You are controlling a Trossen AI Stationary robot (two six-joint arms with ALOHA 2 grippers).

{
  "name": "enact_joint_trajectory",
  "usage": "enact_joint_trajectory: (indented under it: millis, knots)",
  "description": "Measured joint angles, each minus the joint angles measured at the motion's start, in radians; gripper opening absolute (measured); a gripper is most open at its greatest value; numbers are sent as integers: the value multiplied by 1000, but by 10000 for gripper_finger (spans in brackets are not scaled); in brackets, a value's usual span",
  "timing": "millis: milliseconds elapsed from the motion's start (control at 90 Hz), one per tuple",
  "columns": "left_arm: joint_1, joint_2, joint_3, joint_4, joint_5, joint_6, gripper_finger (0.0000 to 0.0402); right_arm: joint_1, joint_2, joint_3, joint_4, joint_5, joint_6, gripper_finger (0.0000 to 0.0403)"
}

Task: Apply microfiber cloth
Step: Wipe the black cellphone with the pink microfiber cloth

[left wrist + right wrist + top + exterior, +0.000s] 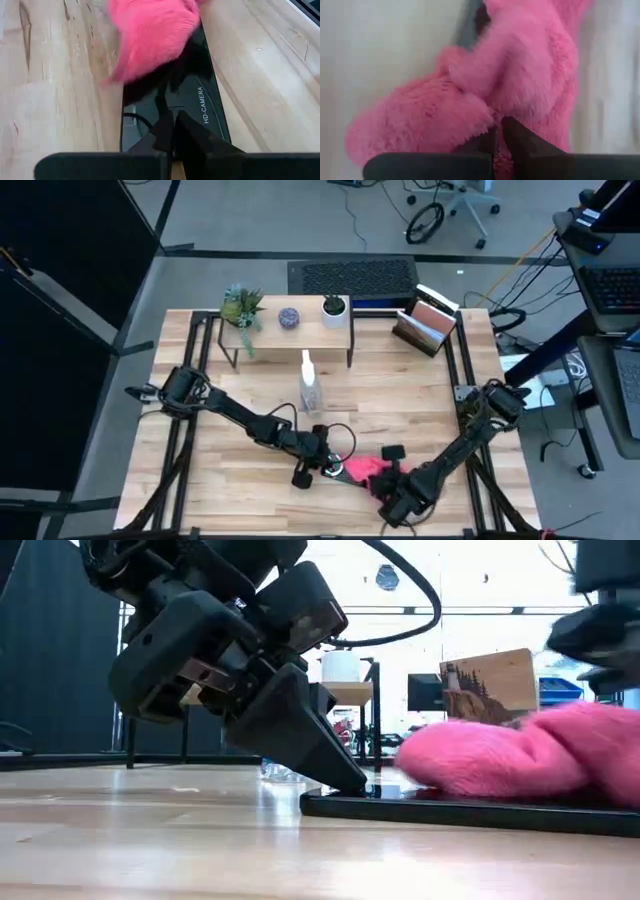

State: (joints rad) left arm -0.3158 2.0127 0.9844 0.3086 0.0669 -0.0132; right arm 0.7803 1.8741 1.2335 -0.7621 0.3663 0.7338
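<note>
A black smartphone (200, 105) lies flat on the wooden table near its front edge. The bright pink microfiber cloth (365, 470) is bunched up on the phone's right part (520, 755). My left gripper (172, 137) is shut, with its fingertips (350, 783) down on the phone's left end. My right gripper (500, 137) comes in from the right (392, 485) and is shut on the cloth. Most of the phone's screen is hidden under the cloth. My left gripper presses its shut fingertips down on the phone's top face near the left end (192, 117). The fingers slant down from the table's left. The phone lies flat on the table. My right gripper pinches a bunched fold of the pink cloth (485, 117) between its two fingers, several layers thick. The cloth rests on the phone and the table, slack.
A clear spray bottle (310, 385) stands on the table behind the phone. Farther back is a low wooden shelf (290, 330) with small potted plants, and at the back right a wooden holder (428, 325).
</note>
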Motion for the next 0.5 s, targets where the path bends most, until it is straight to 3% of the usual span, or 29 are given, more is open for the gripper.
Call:
enact_joint_trajectory:
  millis: [111,233,356,500]
  knots:
    - [4,0,-1,3,3,0,11,-20,-45,4,112,141,-48,0]
    - [6,1,-1,4,4,-5,11,-54,-46,3,323,273,-245,0]
    - [6,1,-1,4,4,-5,11,-119,17,4,509,260,-405,0]
    - [6,1,-2,4,4,-7,11,-175,101,3,589,160,-416,0]
